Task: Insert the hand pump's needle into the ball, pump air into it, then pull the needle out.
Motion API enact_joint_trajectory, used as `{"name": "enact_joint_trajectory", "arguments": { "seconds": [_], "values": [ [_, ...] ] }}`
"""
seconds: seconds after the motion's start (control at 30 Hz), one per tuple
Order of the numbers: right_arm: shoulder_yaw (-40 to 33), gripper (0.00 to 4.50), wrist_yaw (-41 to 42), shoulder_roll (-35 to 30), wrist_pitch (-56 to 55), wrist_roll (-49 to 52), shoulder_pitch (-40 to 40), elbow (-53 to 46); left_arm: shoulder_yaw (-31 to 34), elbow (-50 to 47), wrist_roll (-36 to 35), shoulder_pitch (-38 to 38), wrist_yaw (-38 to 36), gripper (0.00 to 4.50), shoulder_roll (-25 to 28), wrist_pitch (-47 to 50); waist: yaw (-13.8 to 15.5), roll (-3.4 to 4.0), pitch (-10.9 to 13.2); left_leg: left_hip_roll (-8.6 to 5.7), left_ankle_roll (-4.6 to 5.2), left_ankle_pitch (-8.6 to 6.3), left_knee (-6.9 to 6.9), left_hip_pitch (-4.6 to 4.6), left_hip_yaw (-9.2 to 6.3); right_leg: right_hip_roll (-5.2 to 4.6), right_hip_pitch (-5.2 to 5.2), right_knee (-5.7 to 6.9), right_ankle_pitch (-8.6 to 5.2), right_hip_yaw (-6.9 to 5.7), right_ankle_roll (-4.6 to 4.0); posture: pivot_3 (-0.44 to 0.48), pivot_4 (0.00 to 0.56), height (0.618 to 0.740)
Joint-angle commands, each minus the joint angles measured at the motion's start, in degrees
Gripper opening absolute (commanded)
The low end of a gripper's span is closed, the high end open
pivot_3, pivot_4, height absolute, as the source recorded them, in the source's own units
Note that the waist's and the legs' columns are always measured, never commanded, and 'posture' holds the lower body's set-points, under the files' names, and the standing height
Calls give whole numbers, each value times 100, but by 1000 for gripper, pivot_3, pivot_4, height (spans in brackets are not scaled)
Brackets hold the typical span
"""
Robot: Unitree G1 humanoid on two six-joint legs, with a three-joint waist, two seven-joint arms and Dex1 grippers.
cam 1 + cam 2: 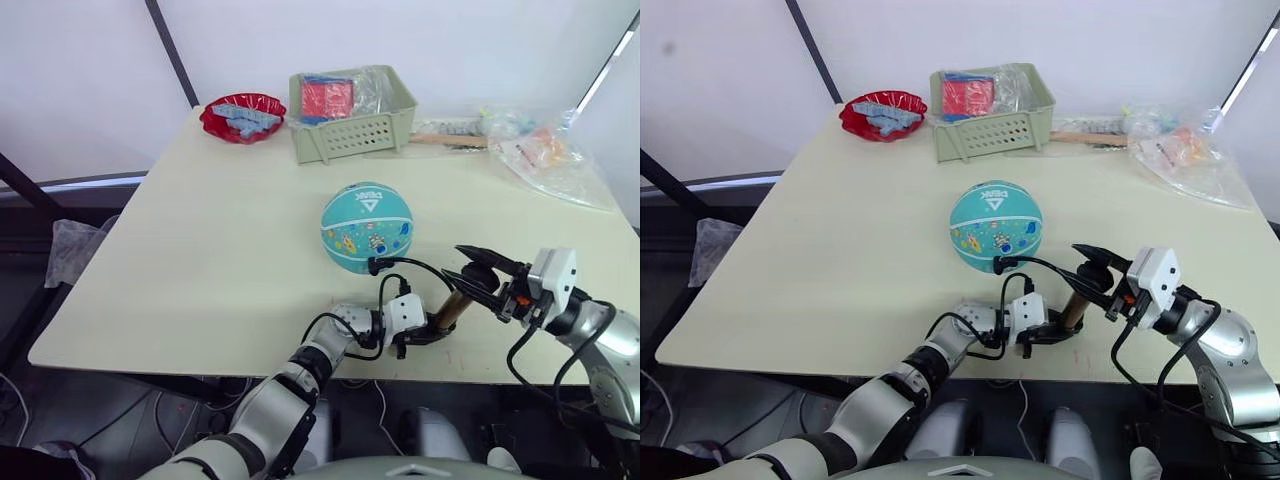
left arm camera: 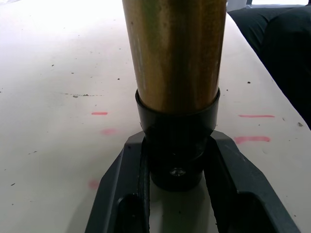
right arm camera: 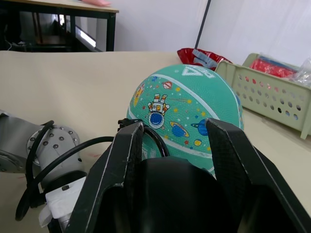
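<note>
**A:** Ball (image 1: pixel 367 227) first: where does it sit?

**B:** Near the middle of the cream table (image 1: pixel 200 240), free of both arms, triangle logo on top. The thin black hose (image 1: pixel 415 264) arcs from the pump to the ball's near lower side, so the needle seems to be at or in the valve there; the pin itself is too small to make out.

**A:** And the hand pump (image 1: pixel 450 308)?

**B:** Standing tilted at the near table edge, between the arms. The left gripper (image 2: pixel 177 194) is clamped on the black cap at the foot of the gold barrel, one finger on each side. The right gripper (image 1: pixel 480 275) sits over the top end with its fingers spread around a dark shape, probably the T-handle. Whether they press on it I cannot tell.

**A:** How will it all handle?

**B:** My guess is that the barrel is stiff, light and smooth, so a slippery place to pinch; the ribbed black cap is the better hold, and the handle is the part to work. The hose is limp and will tug sideways if the pump wanders. The ball looks rubbery and grippy but round and unrestrained, so it may roll and bend the thin needle.

**A:** Anything nearby to mind?

**B:** Green basket (image 1: pixel 350 115), red dish (image 1: pixel 242 117) and plastic bags (image 1: pixel 550 150) sit along the far side, well apart.
</note>
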Motion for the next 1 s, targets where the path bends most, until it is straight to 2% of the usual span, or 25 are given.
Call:
{"name": "enact_joint_trajectory", "arguments": {
  "seconds": [0.03,0.3,0.57,0.77,0.87,1.0],
  "values": [
    [-117,1542,224,-147,316,565,8,-348,-135,454,298,180,49,1034,139,239,1,1,3,0,0,0,-1,-1,0,0,0,-1,1,-1,-1,0,150,738],
    [-1077,1542,-9,-766,1057,1498,-579,-890,-152,444,320,216,9,1034,181,218,12,44,69,-15,0,0,-3,-13,3,-15,-4,-7,3,-1,-3,0,150,738],
    [-1880,1541,-279,-1488,1877,2524,-1304,-1053,-150,512,334,112,-52,1034,206,215,12,42,113,-17,1,1,-3,-20,5,-20,-8,-8,3,-3,-1,0,150,738],
    [-2297,1539,-487,-1802,2268,3120,-1712,-990,-170,525,348,105,-51,1034,166,202,15,41,127,-17,1,1,-3,-23,2,-20,-9,-9,3,-5,-1,0,150,738],
    [-2423,1539,-488,-1915,2390,3253,-1775,-960,-174,515,349,113,-52,1034,159,195,14,39,131,-18,1,1,-3,-23,5,-21,-11,-9,4,-3,-1,0,150,738],
    [-2219,1539,-259,-1865,2397,3000,-1373,-1004,-187,510,359,128,-41,1034,149,184,18,39,131,-17,1,1,-3,-24,4,-21,-11,-10,4,-3,-1,0,150,738]
  ]
}}
